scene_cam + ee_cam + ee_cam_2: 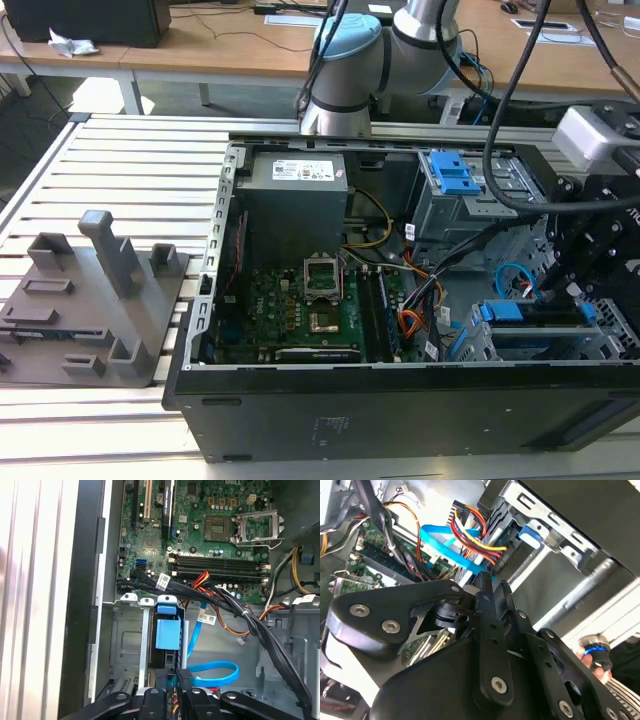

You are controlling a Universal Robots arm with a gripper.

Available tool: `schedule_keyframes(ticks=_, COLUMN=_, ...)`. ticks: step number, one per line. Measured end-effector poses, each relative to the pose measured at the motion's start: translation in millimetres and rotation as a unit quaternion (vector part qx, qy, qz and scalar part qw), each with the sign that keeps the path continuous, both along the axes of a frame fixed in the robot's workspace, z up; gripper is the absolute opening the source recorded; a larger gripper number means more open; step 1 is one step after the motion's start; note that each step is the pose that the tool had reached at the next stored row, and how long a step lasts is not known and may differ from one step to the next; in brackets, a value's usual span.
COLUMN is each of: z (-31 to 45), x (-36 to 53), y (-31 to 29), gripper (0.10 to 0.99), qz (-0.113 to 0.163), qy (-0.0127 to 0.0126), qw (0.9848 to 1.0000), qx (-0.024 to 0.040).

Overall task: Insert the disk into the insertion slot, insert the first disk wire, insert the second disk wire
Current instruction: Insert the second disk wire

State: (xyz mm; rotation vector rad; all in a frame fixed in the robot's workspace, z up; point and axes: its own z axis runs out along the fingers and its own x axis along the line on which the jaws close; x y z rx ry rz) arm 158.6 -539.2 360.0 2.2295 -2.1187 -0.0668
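Seated in the drive cage [545,340] at the case's front corner, on the exterior view's right, the disk [530,312] is seen with its long axis running along the cage. The hand [177,680] is held just behind the disk's rear end, in line with that axis, narrowed on a black plug with a blue cable [212,672].

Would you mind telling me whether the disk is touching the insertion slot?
Touching: the exterior view shows the disk seated inside the insertion slot, its grey cage around it.
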Motion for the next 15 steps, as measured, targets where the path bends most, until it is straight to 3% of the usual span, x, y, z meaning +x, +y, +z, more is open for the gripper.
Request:
schedule_keyframes(ticks=4, z=11.1, x=-0.1, y=1.3, gripper=0.224, qz=0.000, qy=-0.0001, qw=1.0000, qx=0.0001)
schedule_keyframes(ticks=5, z=12.8, x=-0.1, y=1.6, gripper=0.157, qz=0.000, qy=-0.0002, qw=1.0000, qx=0.0000)
schedule_keyframes(ticks=7, z=17.2, x=-0.1, y=2.4, gripper=0.106, qz=0.000, qy=-0.0004, qw=1.0000, qx=0.0000)
schedule_keyframes(ticks=15, z=18.9, x=-0.1, y=2.4, gripper=0.106, qz=0.000, qy=-0.0004, qw=1.0000, qx=0.0001)
